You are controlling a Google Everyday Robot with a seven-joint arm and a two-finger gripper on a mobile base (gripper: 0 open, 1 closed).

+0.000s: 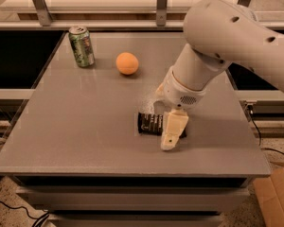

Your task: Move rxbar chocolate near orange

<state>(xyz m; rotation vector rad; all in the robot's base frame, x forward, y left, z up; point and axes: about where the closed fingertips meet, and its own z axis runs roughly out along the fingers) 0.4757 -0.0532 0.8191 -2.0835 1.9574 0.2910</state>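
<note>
The rxbar chocolate [150,123], a flat black wrapper with white lettering, lies on the grey table [85,126] right of the middle. My gripper [163,121] hangs from the white arm [227,37] over the bar's right end. It is open: one cream finger [173,129] stands in front of the bar and the other [159,90] shows behind it. The bar's right end shows to the right of the near finger. The orange [127,63] sits at the back, up and to the left of the bar, apart from it.
A green drink can [81,46] stands upright at the table's back left, left of the orange. A metal rail with posts [162,4] runs behind the table. A cardboard box [274,193] is on the floor at the lower right.
</note>
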